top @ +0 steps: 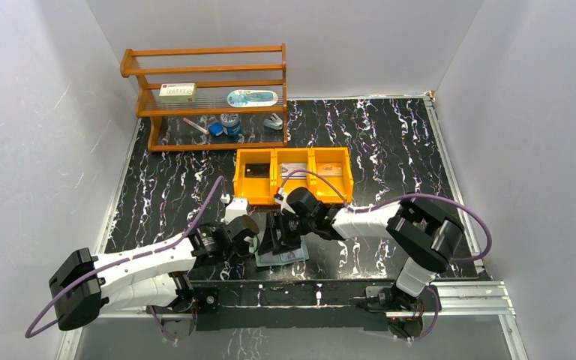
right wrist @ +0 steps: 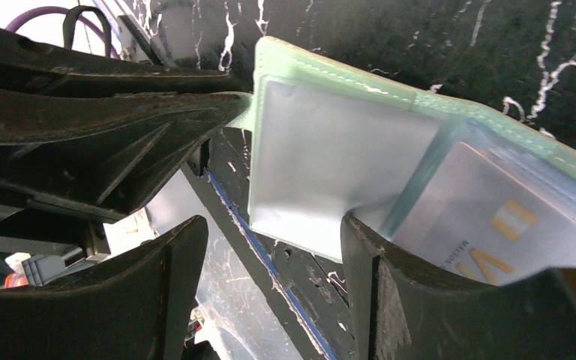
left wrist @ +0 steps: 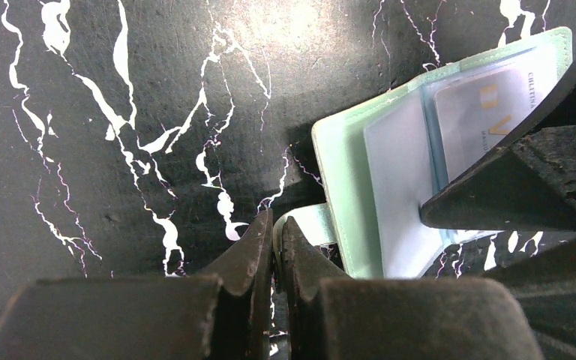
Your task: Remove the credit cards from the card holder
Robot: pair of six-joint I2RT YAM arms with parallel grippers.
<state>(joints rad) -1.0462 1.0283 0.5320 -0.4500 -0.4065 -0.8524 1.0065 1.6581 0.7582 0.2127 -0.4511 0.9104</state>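
nearest, the left jaws are closed tight on a small pale-green tab at the edge of the card holder (left wrist: 345, 187). the holder lies open and flat on the bench (top: 390, 142), just ahead of the two arm bases, with two panels showing. the right jaws stand apart and grip nothing. one finger (left wrist: 510, 187) rests on the holder's glossy inner pocket, and the other is past the holder's edge.

one credit card (left wrist: 480, 105) sits in the other panel's pocket. it is pale silver with a large gold "v" and a second gold mark beside it, and its small dark print is too fine to read.

beyond, one orange tray (top: 251, 193) has three compartments with one card in each: a black card (top: 255, 171) on the left, a silver-grey card (top: 292, 169) in the middle and a tan card (top: 328, 171) on the right. any writing on them is too small to make out.

farthest, one wooden rack (top: 206, 70) carries a white box (top: 178, 91) with red print that cannot be read, an oval pale-blue thing (top: 252, 98) and a blue tin (top: 230, 124).
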